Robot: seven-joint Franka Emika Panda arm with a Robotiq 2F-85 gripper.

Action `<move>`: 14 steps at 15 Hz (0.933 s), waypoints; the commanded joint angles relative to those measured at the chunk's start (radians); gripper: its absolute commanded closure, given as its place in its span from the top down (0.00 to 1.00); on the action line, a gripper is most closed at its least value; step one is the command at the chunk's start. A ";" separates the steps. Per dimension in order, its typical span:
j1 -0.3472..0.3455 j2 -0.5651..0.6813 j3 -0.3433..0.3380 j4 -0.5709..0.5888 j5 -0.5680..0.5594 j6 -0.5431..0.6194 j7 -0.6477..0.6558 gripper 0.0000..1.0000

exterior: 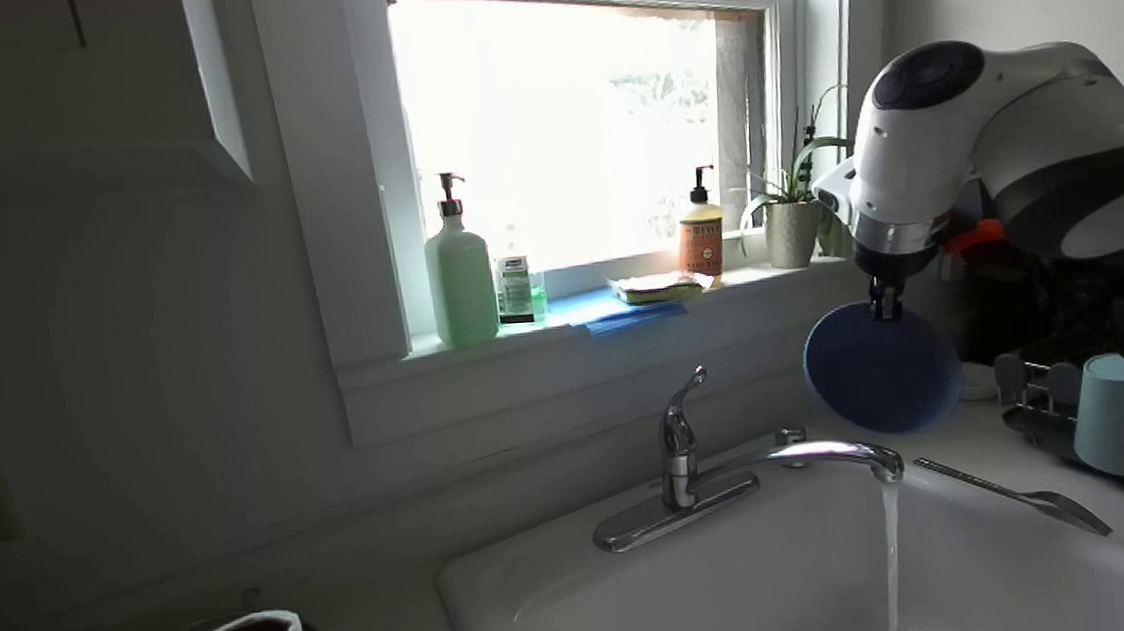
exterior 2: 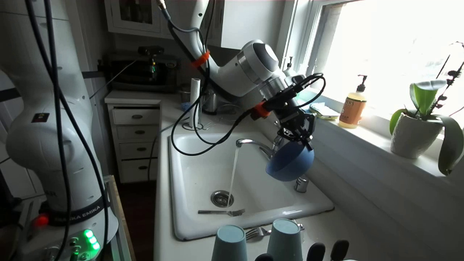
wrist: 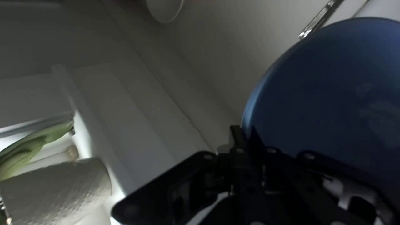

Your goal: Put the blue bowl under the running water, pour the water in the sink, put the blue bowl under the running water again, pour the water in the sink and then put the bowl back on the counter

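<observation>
Gripper [exterior: 886, 310]: gripping the rim of the blue bowl [exterior: 882, 370], one finger on either side of its wall in the wrist view.
Blue bowl: hanging in the air, tilted steeply, its gripped rim uppermost, near the corner of the sink [exterior 2: 192, 166] by the wall edge of the bench [exterior 2: 188, 250]; cannot tell whether any of it is over the bench.
Bowl's inside: too dark to tell whether it holds water.
Running water [exterior 2: 233, 176]: thin stream falling from the faucet [exterior: 678, 457] into the sink, well apart from the bowl in an exterior view.
Faucet: set near the bench's wall edge, lever pointing up.
Sink fork [exterior 2: 221, 212]: lying beside the drain [exterior 2: 222, 198], handle toward the bench's front edge, tines toward the wall edge.
Bench fork [exterior: 1028, 496]: between the sink and the dish rack [exterior: 1061, 387], tines toward the front edge.
Light-blue cups [exterior 2: 231, 243]: two upside down, by the rack.
Paper towel roll [exterior 2: 195, 103]: upright on the bench, across the sink from the cups.
Sill [exterior 2: 375, 136]: above the bench's wall edge, carrying a green pump bottle [exterior: 462, 283], a sponge [exterior: 658, 290], an orange-labelled soap bottle [exterior: 701, 244] and a potted plant [exterior: 790, 234].
</observation>
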State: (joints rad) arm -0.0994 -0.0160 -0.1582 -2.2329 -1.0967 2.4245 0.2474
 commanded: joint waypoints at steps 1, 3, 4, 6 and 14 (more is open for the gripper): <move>-0.028 0.084 -0.002 0.112 0.246 -0.074 -0.177 0.01; -0.044 0.115 -0.004 0.158 0.367 -0.114 -0.244 0.01; -0.053 0.133 -0.006 0.183 0.418 -0.134 -0.270 0.01; -0.069 0.166 -0.012 0.231 0.500 -0.167 -0.308 0.01; -0.139 0.291 -0.044 0.398 0.749 -0.269 -0.422 0.01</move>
State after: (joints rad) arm -0.2146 0.2179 -0.1952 -1.9226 -0.4428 2.2079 -0.1109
